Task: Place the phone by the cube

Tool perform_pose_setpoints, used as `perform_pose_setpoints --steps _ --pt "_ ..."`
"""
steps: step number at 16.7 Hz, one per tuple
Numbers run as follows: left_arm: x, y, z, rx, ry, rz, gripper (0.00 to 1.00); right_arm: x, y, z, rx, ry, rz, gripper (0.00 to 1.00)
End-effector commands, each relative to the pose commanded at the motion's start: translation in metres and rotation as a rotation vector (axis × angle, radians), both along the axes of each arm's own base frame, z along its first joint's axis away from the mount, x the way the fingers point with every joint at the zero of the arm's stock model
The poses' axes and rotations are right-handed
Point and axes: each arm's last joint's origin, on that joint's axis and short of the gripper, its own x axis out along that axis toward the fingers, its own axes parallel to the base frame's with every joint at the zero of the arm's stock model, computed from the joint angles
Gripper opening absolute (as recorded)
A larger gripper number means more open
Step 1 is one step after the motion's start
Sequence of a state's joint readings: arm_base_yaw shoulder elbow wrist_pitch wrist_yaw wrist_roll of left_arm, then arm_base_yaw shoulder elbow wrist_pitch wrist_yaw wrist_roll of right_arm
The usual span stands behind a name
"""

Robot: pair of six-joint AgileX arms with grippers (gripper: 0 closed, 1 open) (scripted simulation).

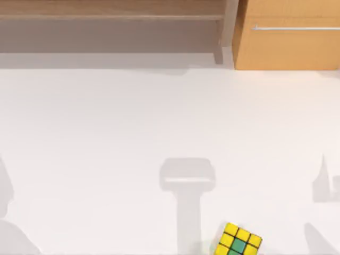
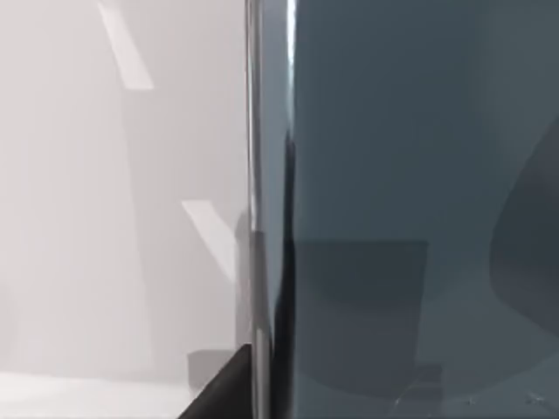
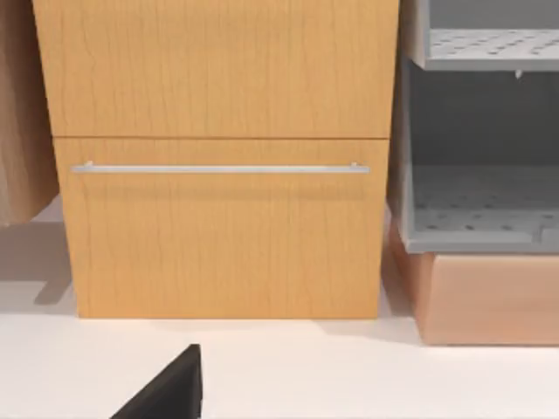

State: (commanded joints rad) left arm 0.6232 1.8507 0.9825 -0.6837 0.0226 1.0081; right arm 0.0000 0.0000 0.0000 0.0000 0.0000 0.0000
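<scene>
We see the cube (image 1: pixel 238 243) at the near edge of the white surface (image 1: pixel 106 133), right of centre, its yellow and green stickers facing up. From our left wrist the phone (image 2: pixel 410 175) looms very close, its silvery edge running upright beside dark grey-blue glass, though we cannot tell whether the left gripper has hold of it. Our right wrist looks across the surface at a wooden cabinet (image 3: pixel 223 157) with a bar handle (image 3: pixel 218 168) and a grey shelf unit (image 3: pixel 480 131) beside it; the right gripper's state we cannot tell either.
</scene>
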Motion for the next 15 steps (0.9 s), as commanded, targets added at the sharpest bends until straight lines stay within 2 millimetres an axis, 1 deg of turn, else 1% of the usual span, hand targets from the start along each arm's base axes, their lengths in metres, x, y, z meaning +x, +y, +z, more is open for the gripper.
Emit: perform_pose_setpoints --steps 1,3,7,12,15 --pt "-0.001 -0.001 0.008 -0.008 -0.009 0.006 0.00 0.000 0.000 0.000 0.000 0.000 0.000 1.00" --pt "0.000 -0.001 0.011 -0.008 -0.010 0.006 0.00 0.000 0.000 0.000 0.000 0.000 0.000 1.00" --pt "-0.001 -0.001 0.027 -0.009 -0.008 0.006 0.00 0.000 0.000 0.000 0.000 0.000 0.000 1.00" --pt "-0.001 -0.001 0.026 -0.010 -0.005 0.005 0.00 0.000 0.000 0.000 0.000 0.000 0.000 1.00" --pt "0.010 -0.007 0.044 0.029 -0.059 0.014 0.00 0.000 0.000 0.000 0.000 0.000 0.000 1.00"
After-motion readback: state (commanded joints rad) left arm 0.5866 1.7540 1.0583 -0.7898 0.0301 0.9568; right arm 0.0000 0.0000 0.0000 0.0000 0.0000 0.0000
